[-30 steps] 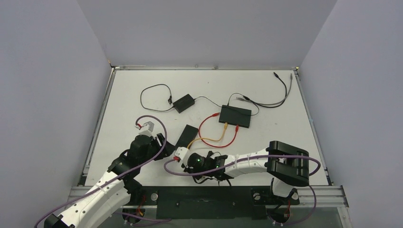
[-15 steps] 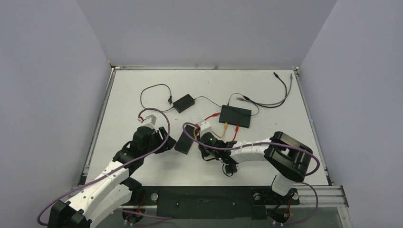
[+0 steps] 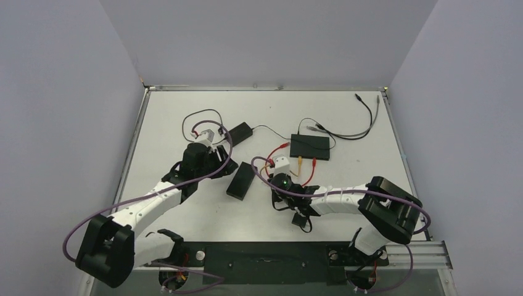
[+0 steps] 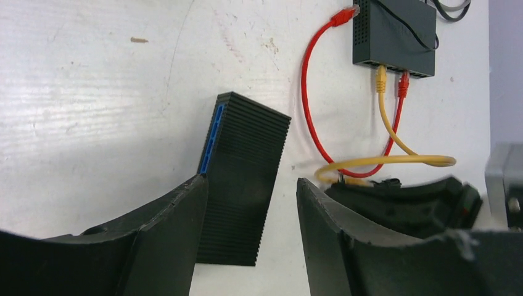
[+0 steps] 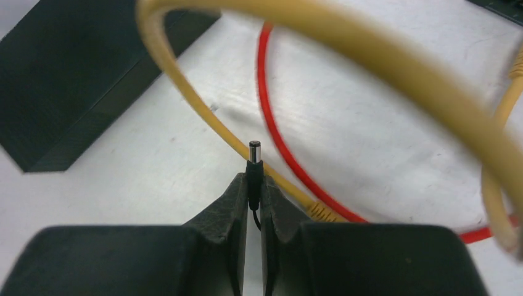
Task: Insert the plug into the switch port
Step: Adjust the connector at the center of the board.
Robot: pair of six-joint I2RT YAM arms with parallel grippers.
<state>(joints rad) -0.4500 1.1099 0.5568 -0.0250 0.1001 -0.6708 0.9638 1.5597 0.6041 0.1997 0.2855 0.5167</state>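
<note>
My right gripper (image 5: 255, 179) is shut on a small black barrel plug (image 5: 254, 161), whose metal tip sticks out past the fingertips, just above the table. A black ribbed switch box (image 4: 243, 179) with a blue port face (image 4: 210, 137) lies ahead and left of it (image 5: 74, 80). My left gripper (image 4: 251, 182) stands open over that box's near end; its left finger (image 4: 172, 234) overlaps the box edge. In the top view the box (image 3: 241, 179) lies between the left gripper (image 3: 217, 163) and the right gripper (image 3: 271, 176).
A second dark switch (image 3: 309, 147) sits farther back with a yellow cable (image 4: 395, 161) and a red cable (image 4: 306, 92) plugged in; both loop down around my right gripper. A black adapter (image 3: 239, 131) and grey cables (image 3: 364, 117) lie at the back.
Both arms have moved away from the near edge. The left gripper came up beside the ribbed box; the right gripper carried the plug forward into the cable loops.
</note>
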